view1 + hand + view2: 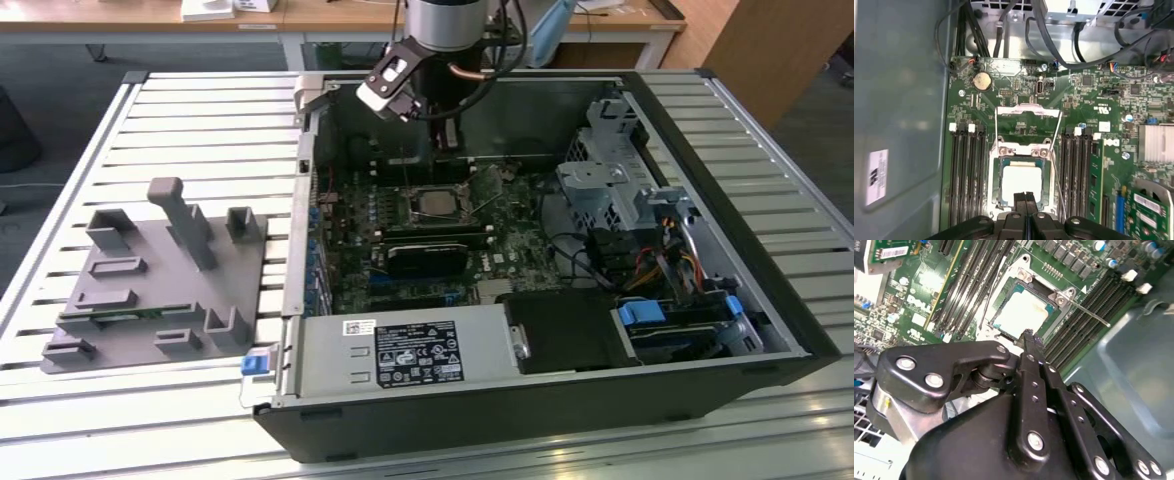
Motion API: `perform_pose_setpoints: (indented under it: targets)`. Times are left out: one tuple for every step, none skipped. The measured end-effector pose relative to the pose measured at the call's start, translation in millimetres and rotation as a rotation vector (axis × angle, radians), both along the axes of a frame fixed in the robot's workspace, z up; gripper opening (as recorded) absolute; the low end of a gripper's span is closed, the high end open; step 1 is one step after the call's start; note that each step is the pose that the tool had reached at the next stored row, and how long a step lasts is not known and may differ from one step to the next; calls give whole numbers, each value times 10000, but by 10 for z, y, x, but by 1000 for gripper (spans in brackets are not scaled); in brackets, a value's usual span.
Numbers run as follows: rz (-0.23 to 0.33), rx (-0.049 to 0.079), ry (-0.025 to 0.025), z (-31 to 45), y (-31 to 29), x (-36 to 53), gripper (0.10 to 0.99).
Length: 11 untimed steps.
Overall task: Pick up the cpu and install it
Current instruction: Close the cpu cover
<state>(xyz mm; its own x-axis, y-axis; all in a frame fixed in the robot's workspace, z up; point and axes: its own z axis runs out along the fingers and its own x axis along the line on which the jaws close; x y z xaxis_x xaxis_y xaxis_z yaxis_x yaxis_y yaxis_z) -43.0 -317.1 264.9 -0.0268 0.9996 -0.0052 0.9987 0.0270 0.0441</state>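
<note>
The cpu (1021,181) lies seated in its socket (1019,151), so placement looks done. The end effector (1025,199) hovers just above, closed and empty. The lever (1089,314) is unlatched.

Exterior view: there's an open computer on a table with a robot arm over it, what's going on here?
A robot arm is working inside the open computer case. The cpu lies in its socket on the motherboard, and the socket's metal frame is flipped open. The arm's hand hangs over the cpu with its fingers together, holding nothing.
</note>
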Motion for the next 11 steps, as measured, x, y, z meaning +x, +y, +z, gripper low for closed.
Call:
perform_pose_setpoints:
  targets:
    - [-2, 1, 7, 20, 0, 0, 106]
    - [-2, 0, 12, 37, 0, 0, 106]
    - [-1, 0, 12, 45, 0, 0, 106]
    - [-1, -1, 13, 49, 0, 0, 106]
    - [-1, 0, 10, 56, 0, 1, 106]
    - [0, 1, 6, 65, 0, 1, 106]
    - [0, 0, 0, 74, 0, 1, 106]
    - [0, 1, -7, 83, 0, 1, 106]
    - [-1, 1, -14, 93, 0, 0, 106]
    - [-1, 1, -20, 104, 0, 1, 106]
    - [0, 1, -25, 116, 0, 1, 106]
